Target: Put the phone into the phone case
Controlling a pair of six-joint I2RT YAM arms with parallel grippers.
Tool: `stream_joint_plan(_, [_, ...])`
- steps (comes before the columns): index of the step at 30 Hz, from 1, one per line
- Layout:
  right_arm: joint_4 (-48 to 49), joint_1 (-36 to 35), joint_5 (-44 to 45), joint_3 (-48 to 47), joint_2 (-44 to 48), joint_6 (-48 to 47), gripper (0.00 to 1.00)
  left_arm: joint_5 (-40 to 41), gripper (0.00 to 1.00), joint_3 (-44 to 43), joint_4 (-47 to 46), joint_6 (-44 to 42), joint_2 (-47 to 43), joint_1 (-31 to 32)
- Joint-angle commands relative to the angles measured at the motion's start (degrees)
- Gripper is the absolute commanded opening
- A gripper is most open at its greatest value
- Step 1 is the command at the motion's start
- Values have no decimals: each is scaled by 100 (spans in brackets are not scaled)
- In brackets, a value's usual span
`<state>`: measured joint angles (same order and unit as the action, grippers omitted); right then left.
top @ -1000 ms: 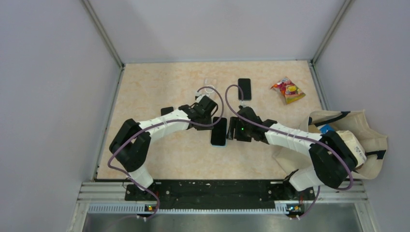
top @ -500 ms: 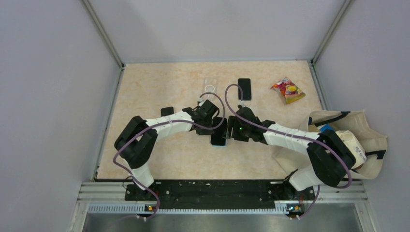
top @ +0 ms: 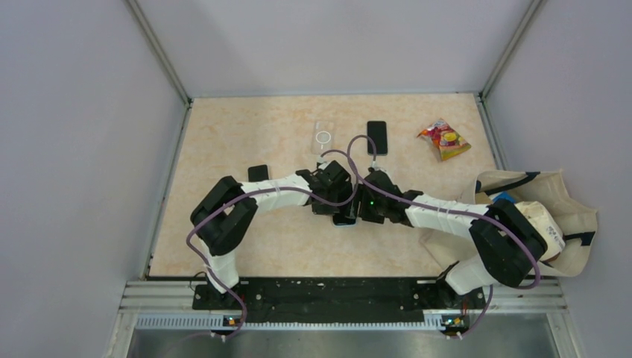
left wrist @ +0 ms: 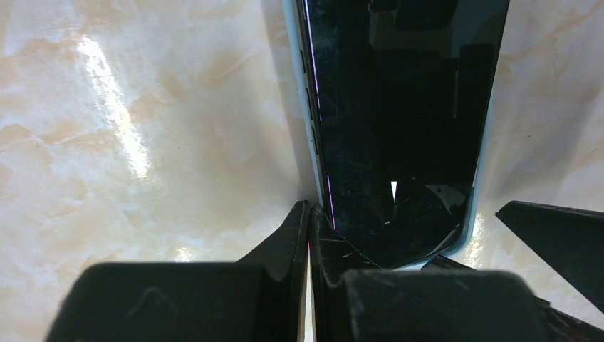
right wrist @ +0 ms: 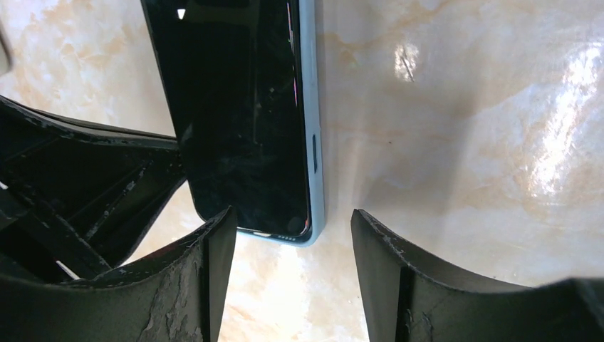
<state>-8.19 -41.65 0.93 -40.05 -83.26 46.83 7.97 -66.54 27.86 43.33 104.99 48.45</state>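
two phones (top: 377, 137) (left wrist: 399, 128), one clear case (top: 323, 136)

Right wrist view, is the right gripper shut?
No, the right gripper is open, its fingers apart at the near end of the phone.

Centre of the table (top: 223, 142): obstructed. The left gripper (left wrist: 308, 214), jaws together, sits just beside one long edge of the cased phone (left wrist: 399, 128). The right gripper (right wrist: 292, 212), jaws apart, straddles a corner of its end. Both arms span the middle from either side.

Far side: a clear case (top: 323, 136) and a black phone (top: 377, 137) lie near each other with a gap between them. A snack packet (top: 443, 139) lies further right.

A small black object (top: 258, 172) sits beside the left arm. A tote bag (top: 544, 216) blocks the right edge. The near-left table area is open
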Motion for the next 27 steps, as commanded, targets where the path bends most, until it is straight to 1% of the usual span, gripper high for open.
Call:
stream_joint_plan(1, [153,-99,186,54,-1,80,60,-3,6,-225,-162,237,211,139])
stream_joint_plan(5, [110,-98,252,96,38,47,58,339,15,-64,18,183,-191,102])
stream_joint_plan(6, [115,-98,250,109,43,46,57,397,19,-22,77,170,-310,89])
stream_joint_plan(8, [109,-98,256,105,46,29,57,448,23,111,149,178,-570,50])
stream_joint_plan(11, [68,-99,321,112,90,7,56,372,24,321,171,313,-915,18])
stream_joint_plan(14, [39,-101,344,112,146,-6,55,52,25,447,-11,441,-1149,16])
stream_joint_plan(17, [16,-95,355,99,185,-23,55,-325,28,466,-301,554,-1126,16])
stream_joint_plan(20, [-30,-94,372,88,241,-24,55,-537,29,333,-342,636,-879,24])
stream_joint_plan(27, [-152,-94,488,86,438,-44,55,-536,29,210,-354,703,-521,25])
